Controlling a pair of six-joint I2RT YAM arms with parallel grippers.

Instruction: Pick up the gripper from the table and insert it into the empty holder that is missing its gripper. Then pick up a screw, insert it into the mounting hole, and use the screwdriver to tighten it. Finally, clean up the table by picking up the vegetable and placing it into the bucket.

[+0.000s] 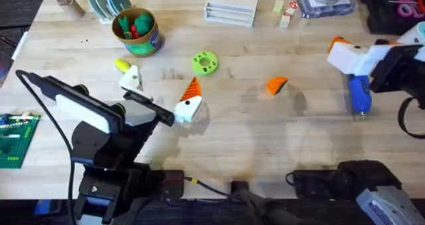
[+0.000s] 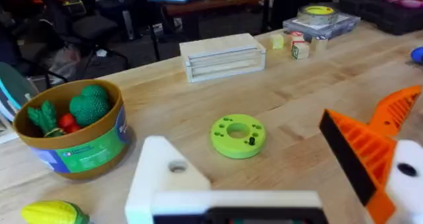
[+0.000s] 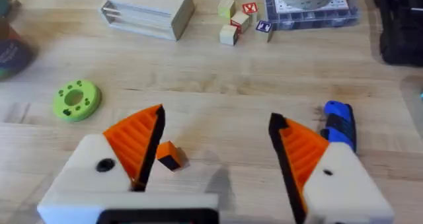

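While pale wood-grain table (image 1: 265, 132) carries all, the loose orange wedge gripper (image 1: 276, 85) lies mid-table; right gripper (image 3: 215, 148) jaws gape empty, left gripper (image 1: 161, 94) jaws spread, one white holder (image 2: 170, 178) bare.

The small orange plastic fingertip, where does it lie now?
In the overhead view the small orange plastic fingertip lies loose on the wooden table, right of centre, between the flat green ring-shaped disc and the bright blue screwdriver.

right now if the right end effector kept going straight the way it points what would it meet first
Probably the loose orange fingertip, lying on the table between and just ahead of the open right end effector. The blue screwdriver sits off to one side, though depth is unclear.
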